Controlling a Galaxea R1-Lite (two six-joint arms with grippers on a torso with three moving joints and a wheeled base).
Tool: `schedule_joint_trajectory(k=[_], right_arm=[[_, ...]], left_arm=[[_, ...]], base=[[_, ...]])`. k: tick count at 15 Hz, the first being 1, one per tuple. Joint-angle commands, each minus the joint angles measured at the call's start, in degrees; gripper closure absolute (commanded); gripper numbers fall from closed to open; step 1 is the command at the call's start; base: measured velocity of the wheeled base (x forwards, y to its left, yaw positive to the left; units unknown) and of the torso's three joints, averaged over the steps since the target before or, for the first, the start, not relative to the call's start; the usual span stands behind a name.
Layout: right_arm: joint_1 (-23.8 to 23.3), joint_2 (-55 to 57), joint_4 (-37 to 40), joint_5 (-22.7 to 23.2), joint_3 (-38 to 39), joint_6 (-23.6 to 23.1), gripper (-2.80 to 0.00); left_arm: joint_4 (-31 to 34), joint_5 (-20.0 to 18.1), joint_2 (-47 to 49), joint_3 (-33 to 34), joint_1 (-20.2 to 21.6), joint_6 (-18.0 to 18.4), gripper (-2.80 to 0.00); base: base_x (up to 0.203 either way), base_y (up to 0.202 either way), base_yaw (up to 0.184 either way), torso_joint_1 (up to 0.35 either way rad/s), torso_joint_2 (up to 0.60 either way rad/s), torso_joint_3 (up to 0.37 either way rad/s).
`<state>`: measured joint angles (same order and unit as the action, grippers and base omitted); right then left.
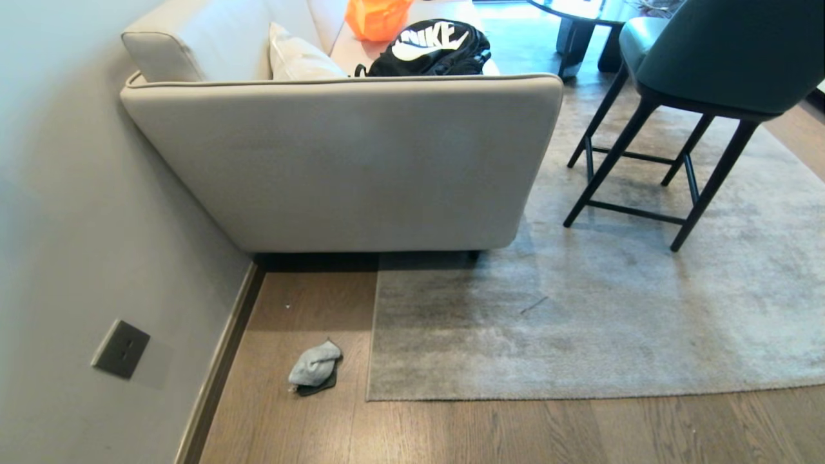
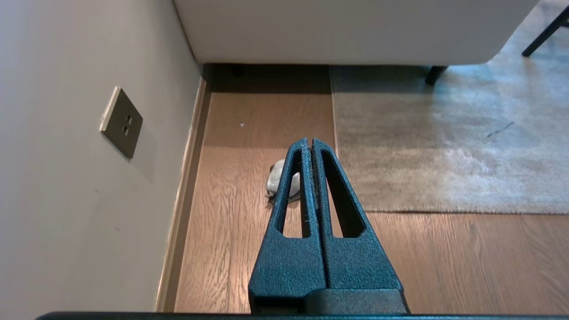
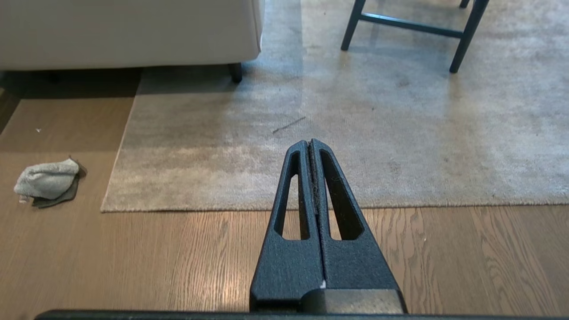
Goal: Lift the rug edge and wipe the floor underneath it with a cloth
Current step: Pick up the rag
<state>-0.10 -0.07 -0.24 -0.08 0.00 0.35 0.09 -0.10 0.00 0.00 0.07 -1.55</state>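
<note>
The rug edge (image 1: 515,394) is lying flat on the floor (image 1: 451,432), its square corner (image 1: 370,396) pointing toward the wall (image 1: 77,225), and nothing is lifting it yet. The cloth (image 1: 314,366) is sitting crumpled on bare planks just beside that corner, between the rug and the skirting strip (image 1: 219,367).

Both hands are hanging clear of the floor with their fingers pressed together and holding nothing: the left hand (image 2: 309,144) is aiming toward the cloth, the right hand (image 3: 310,144) toward the rug's near border.

The risks look plain. The rug is lying so flush that closed or barely parted fingers are likely to skid over the pile instead of getting under it. The sofa (image 1: 348,161) and chair (image 1: 644,161) are weighing the rug down, so a lift may raise only the corner. The cloth is bunched and may be pinched by one fold.
</note>
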Motion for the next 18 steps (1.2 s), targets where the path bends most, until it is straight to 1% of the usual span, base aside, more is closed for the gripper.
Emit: schedule_joint_trajectory(k=[1,18], right_arm=[[0.01,0.07,-0.02,0.00,0.00,0.00,0.00],[0.01,0.07,-0.02,0.00,0.00,-0.01,0.00]], left_arm=[[0.00,0.01,0.00,0.00,0.01,-0.12,0.00],[0.00,0.01,0.00,0.00,0.01,-0.04,0.00]], base=[[0.000,0.000,0.000,0.011,0.01,-0.207],[0.000,0.000,0.000,0.002,0.00,-0.197]])
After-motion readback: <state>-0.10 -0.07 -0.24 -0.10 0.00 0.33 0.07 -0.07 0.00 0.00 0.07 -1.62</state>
